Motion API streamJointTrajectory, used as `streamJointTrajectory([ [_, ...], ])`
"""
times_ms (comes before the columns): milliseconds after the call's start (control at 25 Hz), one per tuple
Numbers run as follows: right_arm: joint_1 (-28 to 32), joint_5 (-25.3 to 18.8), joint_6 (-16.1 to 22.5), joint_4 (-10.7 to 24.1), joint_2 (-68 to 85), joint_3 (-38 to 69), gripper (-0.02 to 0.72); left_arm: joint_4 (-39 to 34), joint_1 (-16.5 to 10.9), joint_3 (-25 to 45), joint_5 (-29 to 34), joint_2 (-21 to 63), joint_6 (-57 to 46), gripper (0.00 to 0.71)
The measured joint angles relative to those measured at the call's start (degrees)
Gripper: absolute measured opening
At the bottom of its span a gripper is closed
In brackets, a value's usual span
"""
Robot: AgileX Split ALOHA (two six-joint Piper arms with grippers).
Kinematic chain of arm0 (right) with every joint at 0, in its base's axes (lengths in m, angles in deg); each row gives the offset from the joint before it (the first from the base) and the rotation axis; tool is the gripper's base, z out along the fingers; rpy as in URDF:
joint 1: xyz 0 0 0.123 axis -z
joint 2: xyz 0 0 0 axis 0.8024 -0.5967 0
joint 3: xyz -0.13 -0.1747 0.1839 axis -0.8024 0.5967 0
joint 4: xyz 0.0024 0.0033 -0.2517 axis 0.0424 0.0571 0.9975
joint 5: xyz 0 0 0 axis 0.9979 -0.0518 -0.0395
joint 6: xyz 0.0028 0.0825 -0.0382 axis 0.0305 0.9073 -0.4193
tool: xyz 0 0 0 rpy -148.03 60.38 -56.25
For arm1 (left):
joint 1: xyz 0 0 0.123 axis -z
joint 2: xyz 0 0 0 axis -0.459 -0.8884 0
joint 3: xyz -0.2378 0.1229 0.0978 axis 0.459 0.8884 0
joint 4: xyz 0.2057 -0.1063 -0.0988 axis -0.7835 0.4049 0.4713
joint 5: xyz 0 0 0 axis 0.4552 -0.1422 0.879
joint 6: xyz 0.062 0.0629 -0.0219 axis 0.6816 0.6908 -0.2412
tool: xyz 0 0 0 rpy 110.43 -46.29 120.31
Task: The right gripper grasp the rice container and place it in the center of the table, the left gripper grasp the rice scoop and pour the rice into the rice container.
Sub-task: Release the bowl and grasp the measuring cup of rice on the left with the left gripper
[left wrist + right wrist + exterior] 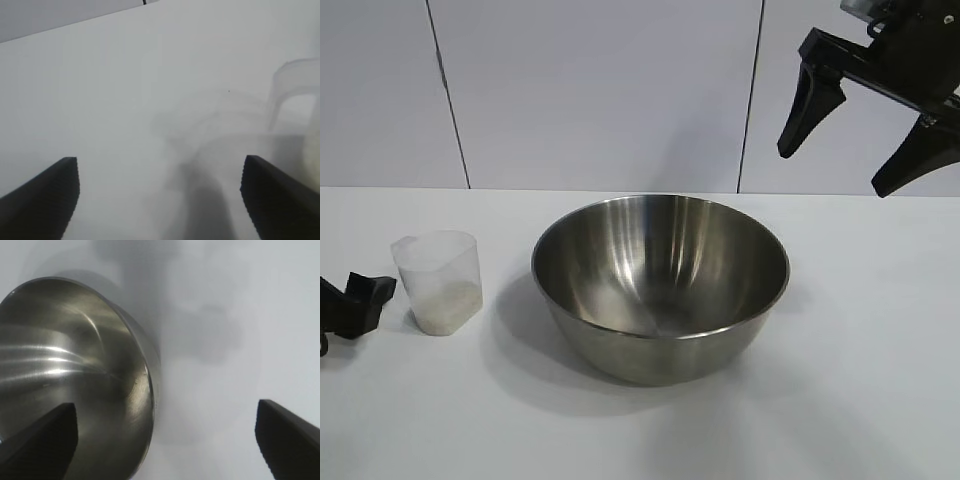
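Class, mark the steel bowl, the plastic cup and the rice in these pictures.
steel bowl [620,255], exterior view, inner wall.
plastic cup [440,262], exterior view, clear side wall above the grains.
rice [453,300], exterior view, pale heap in the cup's bottom.

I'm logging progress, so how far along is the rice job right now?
Done: the bowl stands near the table centre, and the right gripper hangs open above its right side, holding nothing. In hand: the left gripper sits open at the left edge beside the scoop, not gripping it. Left: grasping the scoop and pouring; the rice is in it and the bowl looks empty.
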Motion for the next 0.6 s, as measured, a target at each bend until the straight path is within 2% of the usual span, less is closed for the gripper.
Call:
streamJointTrajectory([
  [160, 0.00, 0.00, 0.00, 0.00, 0.00, 0.00, 0.661, -3.36, 0.00, -1.82, 0.00, -1.52, 0.00, 0.629],
  [600, 0.00, 0.01, 0.00, 0.00, 0.00, 0.00, 0.661, -6.89, 0.00, -5.62, 0.04, -2.66, 0.01, 0.629],
])
